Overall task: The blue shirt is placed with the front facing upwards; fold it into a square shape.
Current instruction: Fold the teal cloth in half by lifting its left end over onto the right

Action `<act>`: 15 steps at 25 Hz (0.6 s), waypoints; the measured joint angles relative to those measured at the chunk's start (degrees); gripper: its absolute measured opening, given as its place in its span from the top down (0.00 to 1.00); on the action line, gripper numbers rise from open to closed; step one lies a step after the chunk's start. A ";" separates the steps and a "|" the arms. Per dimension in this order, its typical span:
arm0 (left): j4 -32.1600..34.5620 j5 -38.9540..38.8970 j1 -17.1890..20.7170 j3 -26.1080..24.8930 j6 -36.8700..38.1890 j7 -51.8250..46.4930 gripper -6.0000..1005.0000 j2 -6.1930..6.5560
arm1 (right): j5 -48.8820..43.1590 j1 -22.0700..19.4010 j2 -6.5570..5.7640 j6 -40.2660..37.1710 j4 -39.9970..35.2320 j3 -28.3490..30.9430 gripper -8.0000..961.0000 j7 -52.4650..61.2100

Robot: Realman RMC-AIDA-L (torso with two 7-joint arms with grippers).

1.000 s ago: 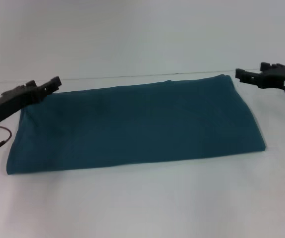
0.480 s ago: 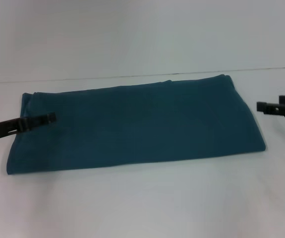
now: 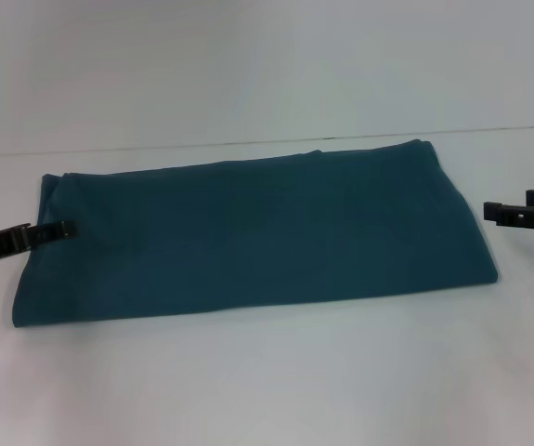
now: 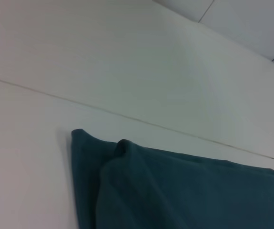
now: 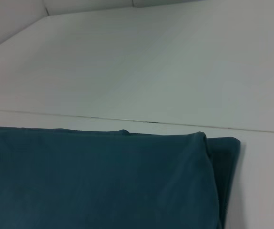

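Shirt [image 3: 257, 232] lying folded into long band on white table [image 3: 267, 381], not shifting. Left gripper [image 3: 62, 229] pulling back toward shirt's left edge, right gripper [image 3: 503, 211] dropping slightly beside right edge. Jaws on both: open.

Count: 1 blue shirt [image 3: 257, 237], folded into long band. 2 grippers: left gripper [image 3: 62, 229], right gripper [image 3: 495, 211]. 1 white table [image 3: 267, 381].
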 joint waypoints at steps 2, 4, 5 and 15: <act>0.11 0.34 -0.01 -0.22 -0.10 -0.24 0.14 0.08 | -0.01 -0.16 -0.24 -0.08 0.15 0.14 0.06 0.38; 0.20 0.48 0.17 -0.54 -0.66 -0.42 0.14 0.13 | -0.03 -0.33 -0.35 -0.23 0.20 0.19 0.06 0.56; 0.23 0.50 0.28 -0.72 -1.26 -0.47 0.14 0.14 | -0.03 -0.38 -0.34 -0.24 0.21 0.19 0.06 0.59; -0.22 5.07 -0.17 -0.30 -4.43 -3.61 0.14 -0.09 | -0.04 -0.12 0.17 0.07 0.30 0.17 0.06 0.43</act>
